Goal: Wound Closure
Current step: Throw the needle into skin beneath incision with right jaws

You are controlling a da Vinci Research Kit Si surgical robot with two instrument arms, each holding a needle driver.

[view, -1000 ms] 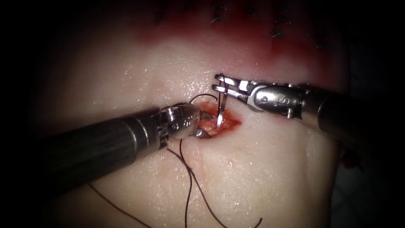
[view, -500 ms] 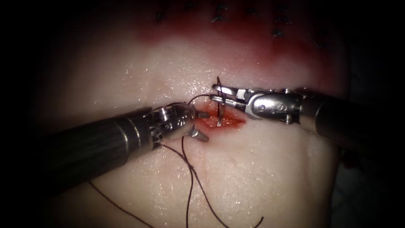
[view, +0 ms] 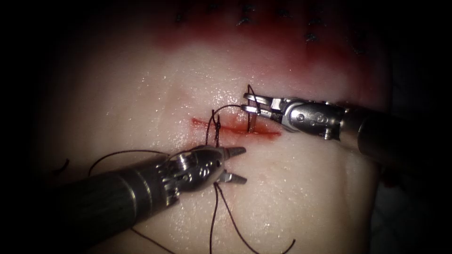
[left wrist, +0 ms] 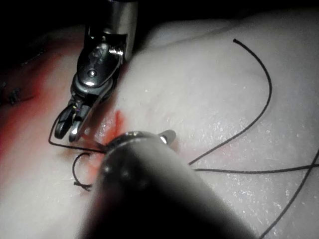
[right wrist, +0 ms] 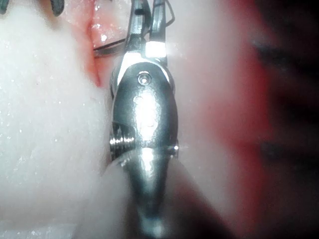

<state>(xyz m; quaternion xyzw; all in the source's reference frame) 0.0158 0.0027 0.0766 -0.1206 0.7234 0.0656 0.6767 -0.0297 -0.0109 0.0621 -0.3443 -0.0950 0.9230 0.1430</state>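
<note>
While the tissue (view: 306, 197) lies broad and glistening under the light, with red fluid (view: 282, 47) staining its far edge, the cut (view: 268, 133) runs across the middle as a thin red line, its lips nearly together.

The left pincer (view: 242, 164) sits on the near side of the cut, just clear of it and toward its left end. Its jaws are spread wide and grip nothing. The dark thread (view: 213, 123) rises out of the cut's left part in a small loop, arcs over to the right tool, and other lengths trail loose across the tissue beside and under the left shaft.

The right pincer (view: 246, 102) comes in from the right, just beyond the cut, and its jaws are parted around the needle (view: 252, 121), as far as I can judge toward its thread end. The needle hangs down from the jaws with its point in the right half of the cut. Whether the point is buried in the tissue or only resting in the opening, I cannot tell.

To my eye, good work here depends on a firm, square grip, so the needle cannot twist. The wrist should follow the needle's curve and not push it straight. The loose thread ought to stay clear of the open left jaws.
</note>
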